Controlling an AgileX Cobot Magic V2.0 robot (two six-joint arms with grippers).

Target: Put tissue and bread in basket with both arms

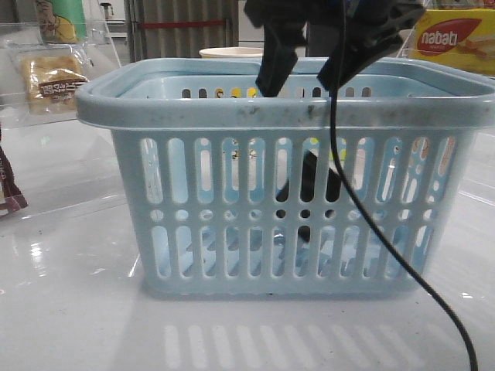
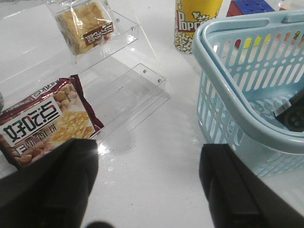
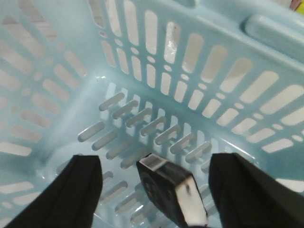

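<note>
Right jaws (image 3: 154, 190) apart over tissue (image 3: 171, 192); box (image 1: 454, 40) reads "nabati".

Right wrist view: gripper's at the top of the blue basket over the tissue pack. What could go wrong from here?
1. The open right gripper sits at the top of the light-blue slotted plastic basket; a tilted lift might catch the rim.
2. Its black cable drapes over the basket's front and could tug it.
3. The golden-brown wrapped bread lies on a clear acrylic shelf, which the open left gripper may bump when reaching.
</note>
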